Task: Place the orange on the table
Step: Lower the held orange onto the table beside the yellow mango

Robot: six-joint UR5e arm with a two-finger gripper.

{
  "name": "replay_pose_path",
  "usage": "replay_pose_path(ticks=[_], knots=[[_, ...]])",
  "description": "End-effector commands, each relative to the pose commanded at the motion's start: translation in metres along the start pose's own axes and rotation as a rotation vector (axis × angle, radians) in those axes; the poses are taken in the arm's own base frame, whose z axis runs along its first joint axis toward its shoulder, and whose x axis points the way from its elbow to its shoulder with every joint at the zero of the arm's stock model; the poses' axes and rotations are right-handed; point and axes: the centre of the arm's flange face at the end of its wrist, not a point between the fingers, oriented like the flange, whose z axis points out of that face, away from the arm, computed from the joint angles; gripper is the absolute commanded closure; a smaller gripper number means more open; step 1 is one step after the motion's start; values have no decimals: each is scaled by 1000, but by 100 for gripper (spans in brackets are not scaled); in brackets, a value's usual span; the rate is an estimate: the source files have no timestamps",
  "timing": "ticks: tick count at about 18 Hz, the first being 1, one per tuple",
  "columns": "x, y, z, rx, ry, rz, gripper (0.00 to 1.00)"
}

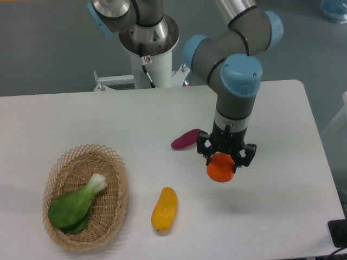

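The orange (220,168) is a small round orange-red fruit held between the fingers of my gripper (224,158), right of the middle of the white table (282,206). The gripper points down at a slight tilt and is shut on the orange's upper half. The orange hangs well above the tabletop.
A purple sweet potato (186,139) lies just left of the gripper. A yellow-orange mango-like fruit (164,209) lies near the front centre. An oval wicker basket (85,195) with a green bok choy (76,205) stands at the front left. The robot base (149,38) stands at the back.
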Motion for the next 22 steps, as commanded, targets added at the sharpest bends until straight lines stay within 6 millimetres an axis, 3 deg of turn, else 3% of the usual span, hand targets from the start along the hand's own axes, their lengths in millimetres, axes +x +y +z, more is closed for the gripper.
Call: replay_pose_path(ticks=[4,8,22], knots=[[13,9,27,-41,25,96,29],[32,4,56,-109,-23,131,29],[45,-2,89,-126,-1,52,29]])
